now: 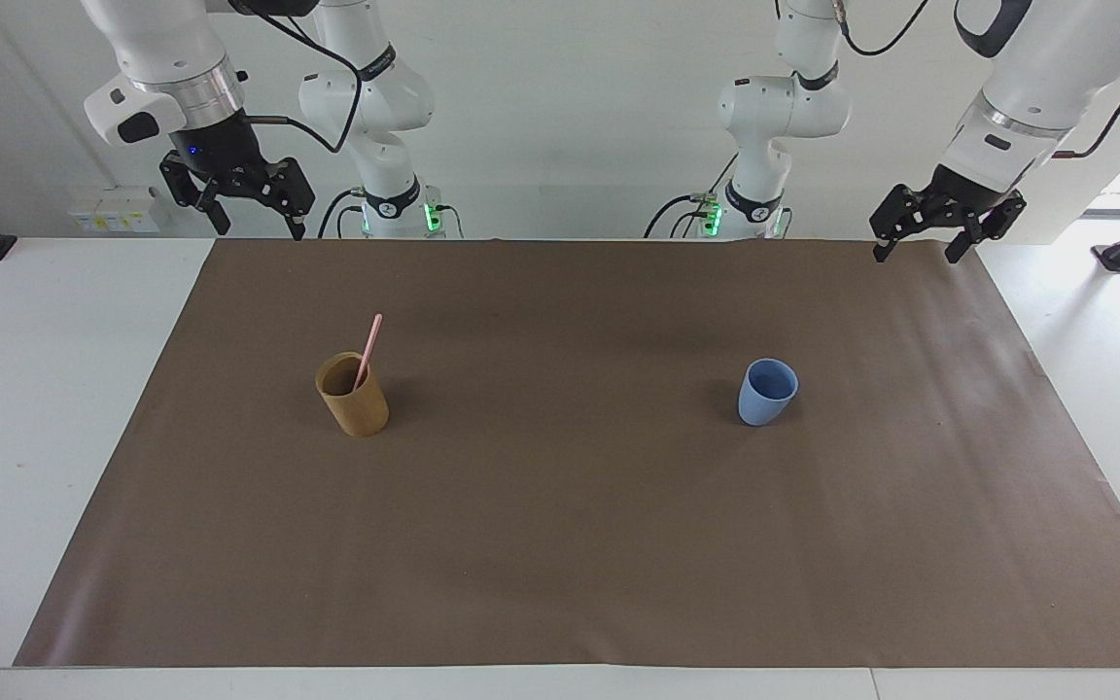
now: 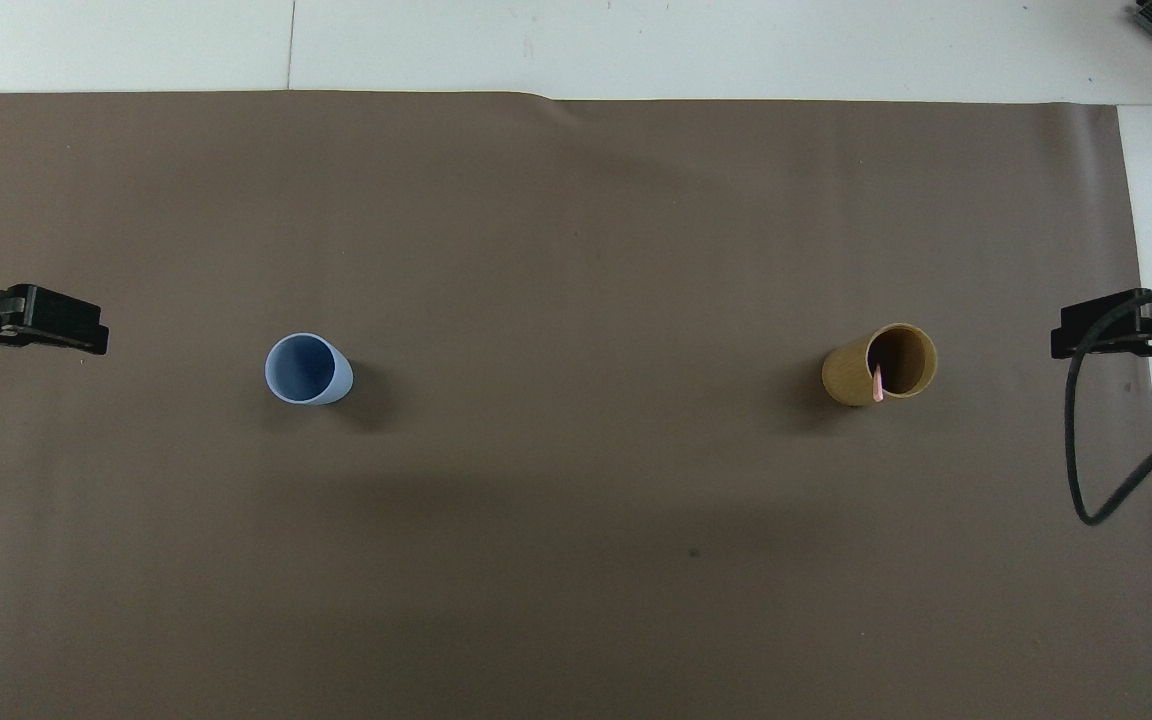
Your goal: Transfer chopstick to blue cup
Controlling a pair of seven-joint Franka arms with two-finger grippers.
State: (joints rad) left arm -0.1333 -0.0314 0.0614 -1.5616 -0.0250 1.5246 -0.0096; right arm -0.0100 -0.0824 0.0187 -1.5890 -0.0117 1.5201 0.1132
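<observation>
A pale-pink chopstick [image 1: 368,348] leans in a tan cylindrical cup [image 1: 354,403], its top sticking out above the rim; from overhead only its tip [image 2: 877,383] shows inside that cup [image 2: 848,378]. The blue cup [image 1: 767,392] stands upright with nothing in it toward the left arm's end of the mat, also seen from above [image 2: 308,369]. My right gripper [image 1: 261,231] hangs open over the middle of the mat's side at the right arm's end, holding nothing. My left gripper [image 1: 916,258] hangs open over the middle of the mat's side at the left arm's end, holding nothing.
A brown mat [image 1: 560,544] covers most of the white table [image 1: 54,408]. The two cups stand well apart along its middle line. A black cable [image 2: 1086,480] loops down from the right arm near the mat's edge.
</observation>
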